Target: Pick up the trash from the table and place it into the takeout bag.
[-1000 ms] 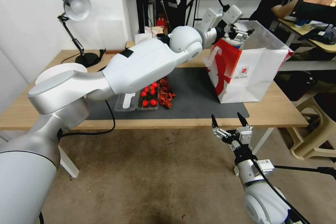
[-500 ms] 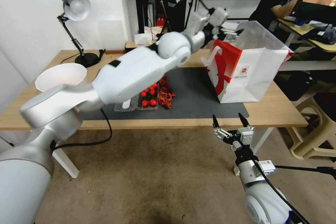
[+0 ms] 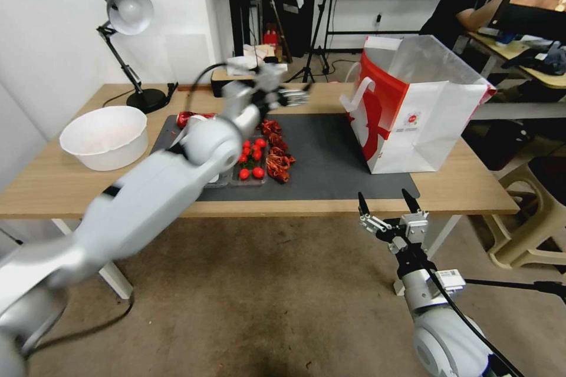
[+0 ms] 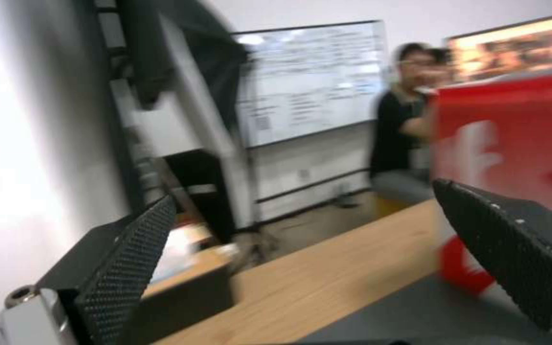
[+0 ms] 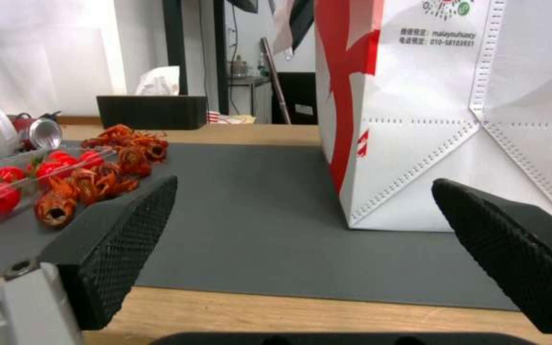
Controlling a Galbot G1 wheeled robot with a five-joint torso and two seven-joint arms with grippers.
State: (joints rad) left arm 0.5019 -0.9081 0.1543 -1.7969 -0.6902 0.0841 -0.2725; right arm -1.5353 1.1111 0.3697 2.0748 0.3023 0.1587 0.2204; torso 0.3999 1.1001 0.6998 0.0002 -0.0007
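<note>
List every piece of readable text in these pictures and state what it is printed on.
"010-58103931", after small characters too small to read: takeout bag, right wrist view.
A Latin-letter line above it: too small to read surely.
Round red logo on the bag: unreadable.
Whiteboard: writing blurred.

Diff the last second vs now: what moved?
The left gripper left the bag mouth and swung back toward the robot's left, now open and empty above the mat. The bag, basin and right gripper, open below the table edge, stayed put.
</note>
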